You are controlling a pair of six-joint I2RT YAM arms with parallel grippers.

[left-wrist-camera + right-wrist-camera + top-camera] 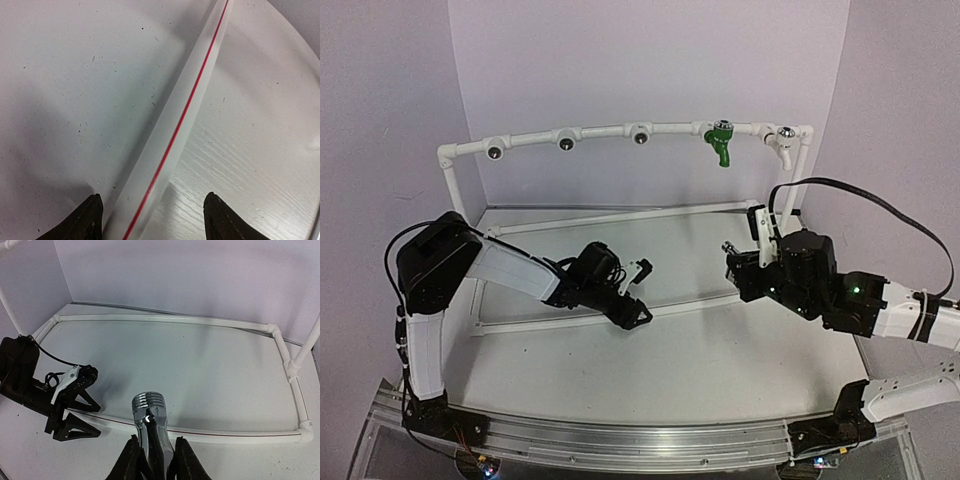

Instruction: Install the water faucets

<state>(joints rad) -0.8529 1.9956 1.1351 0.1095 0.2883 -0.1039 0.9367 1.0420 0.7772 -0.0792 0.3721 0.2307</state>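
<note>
A shiny silver water faucet [149, 412] stands upright between the fingers of my right gripper [156, 446], which is shut on its body, threaded end up. In the top view that gripper [734, 264] hovers over the table's right half with the silver faucet [729, 247] at its tip. A green faucet [721, 141] and a white faucet [784, 143] sit in the top bar of the white pipe frame [600, 133]. My left gripper [153, 202] is open and holds nothing, low over a white pipe with a red stripe [172, 132]. In the top view it [641, 292] sits mid-table.
Three round chrome-rimmed sockets [566, 143] line the left part of the top bar. The frame's base pipes [165, 318] ring the table, with a corner joint [306, 429] at the right. Purple walls close in the back and sides. A black cable [880, 200] arcs over my right arm.
</note>
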